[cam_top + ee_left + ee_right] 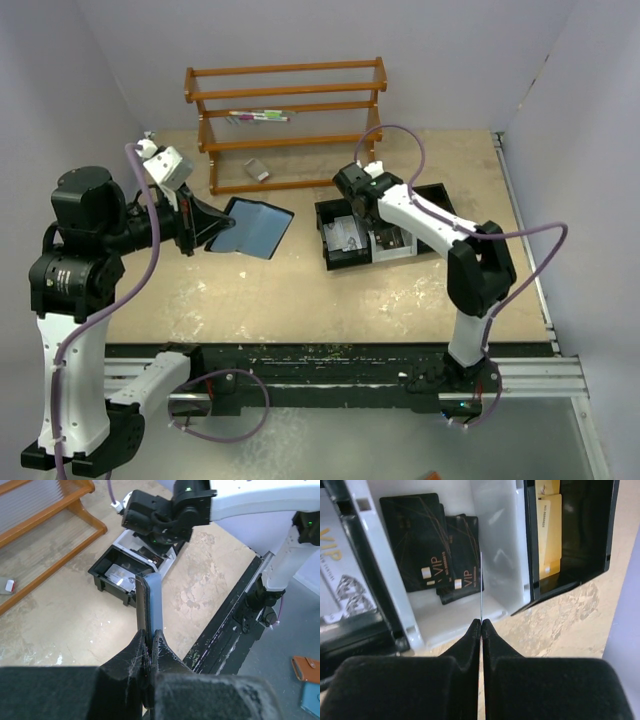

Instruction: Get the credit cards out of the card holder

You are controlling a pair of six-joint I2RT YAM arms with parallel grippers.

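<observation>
Left gripper (205,235) is pinching the opened card holder (252,228) aloft at left, right gripper (481,625) is pinching 1 thin card (481,580) edge-on over the tray's (330,262) white middle compartment, likely needing release next.

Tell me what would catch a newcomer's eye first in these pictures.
The left gripper holds the opened card holder, blue-grey lining showing, at the left. The right gripper pinches a thin card edge-on over the tray, where black VIP cards lie in a white compartment and gold cards beside it.
</observation>
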